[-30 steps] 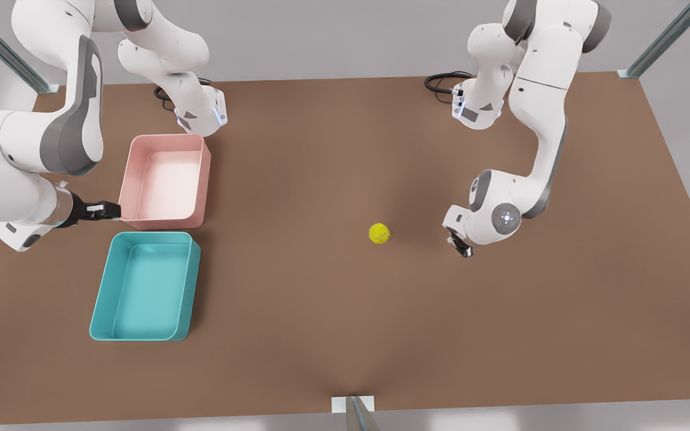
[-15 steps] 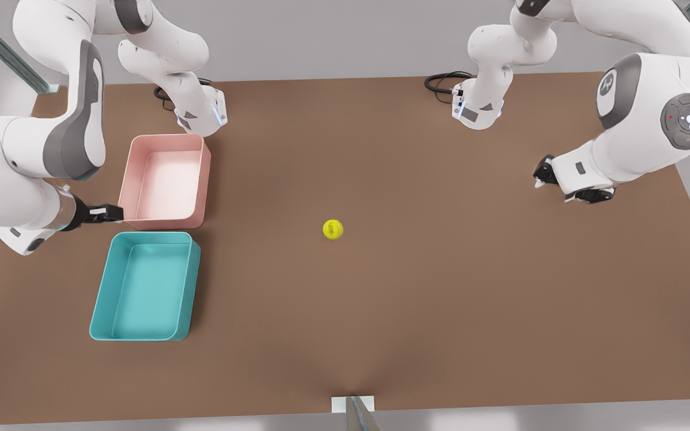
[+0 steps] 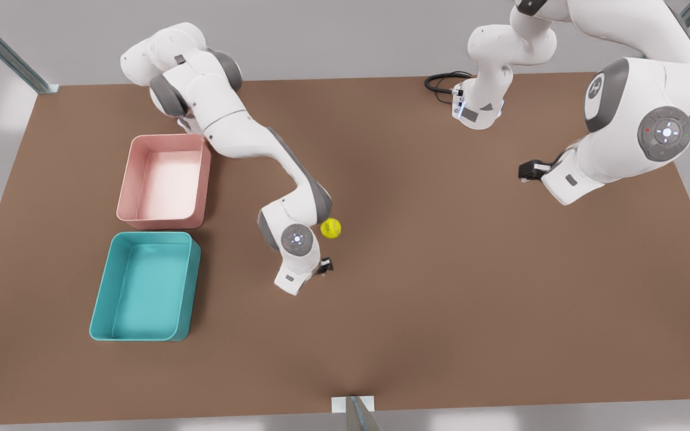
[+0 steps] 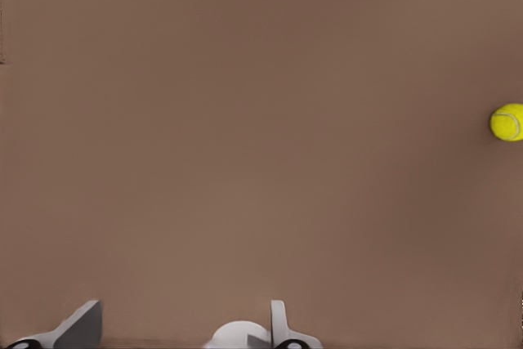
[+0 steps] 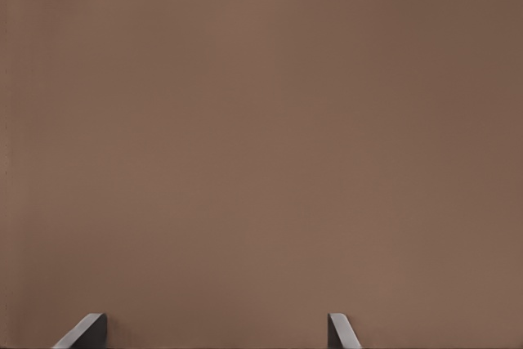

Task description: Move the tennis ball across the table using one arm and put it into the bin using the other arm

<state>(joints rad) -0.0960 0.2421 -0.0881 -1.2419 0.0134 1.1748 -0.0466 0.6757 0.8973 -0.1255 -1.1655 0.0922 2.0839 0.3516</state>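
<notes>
I see the left gripper (image 3: 324, 267) well above the table (image 3: 441, 311), fingers (image 4: 82, 326) spread and empty; the tennis ball (image 3: 330, 228) sits below it, off to one side, not between the fingers, against that arm's wrist in the front view; the bin (image 3: 100, 299) lies well apart from it; my right gripper (image 3: 527, 170) waits far from the ball, fingers (image 5: 88, 328) wide apart, holding nothing.

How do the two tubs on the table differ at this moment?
The bin is teal; the pink tub is pale pink. The bin lies nearer the front view's bottom edge, the pink tub behind it toward the arm bases. The bin looks slightly larger. Both are low rectangular tubs with rounded corners, nothing inside; the tennis ball sits on the table outside both.
</notes>
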